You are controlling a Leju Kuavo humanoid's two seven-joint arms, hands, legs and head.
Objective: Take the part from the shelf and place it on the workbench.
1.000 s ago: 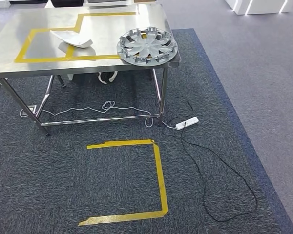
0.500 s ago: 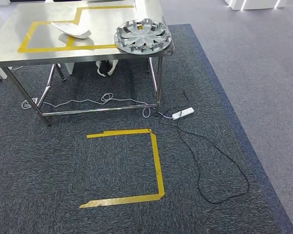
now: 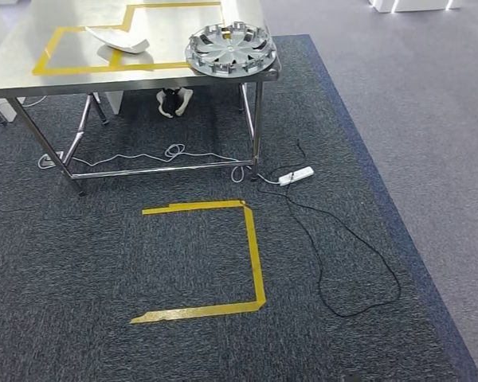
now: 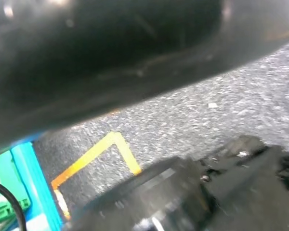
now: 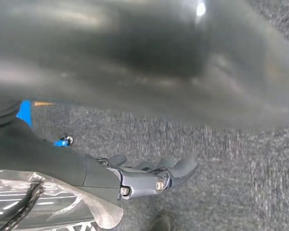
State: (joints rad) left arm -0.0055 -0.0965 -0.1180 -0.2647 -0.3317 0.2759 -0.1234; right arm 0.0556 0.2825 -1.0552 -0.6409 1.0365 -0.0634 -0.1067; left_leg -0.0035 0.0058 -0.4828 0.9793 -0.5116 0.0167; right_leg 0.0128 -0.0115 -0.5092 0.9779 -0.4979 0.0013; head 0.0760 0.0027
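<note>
**Hubcap on tabletop corner, robot hands down by the floor**

Head view: steel tabletop (image 3: 164, 40) at upper left w/ yellow tape outline. Silver hubcap (image 3: 230, 49) lies flat at the near right corner, its edge at the tabletop rim. White curved part (image 3: 117, 40) lies left of it, well apart, on the tape line. Under the tabletop: white cable loops on dark carpet (image 3: 74, 263), plus someone's shoes (image 3: 174, 101) at the far side. Power strip (image 3: 296, 176) sits on the floor just right of the near right leg; black cord (image 3: 345, 255) runs from it in a wide loop. Yellow tape corner (image 3: 252, 247) marks the carpet in front of the tabletop.

Right wrist view: right robot hand (image 5: 154, 175) over grey carpet, fingers straight & extended, nothing in it.

Left wrist view: left robot hand (image 4: 223, 187) is a dark blur over carpet & a yellow tape corner; can't tell if fingers are spread or curled.
</note>
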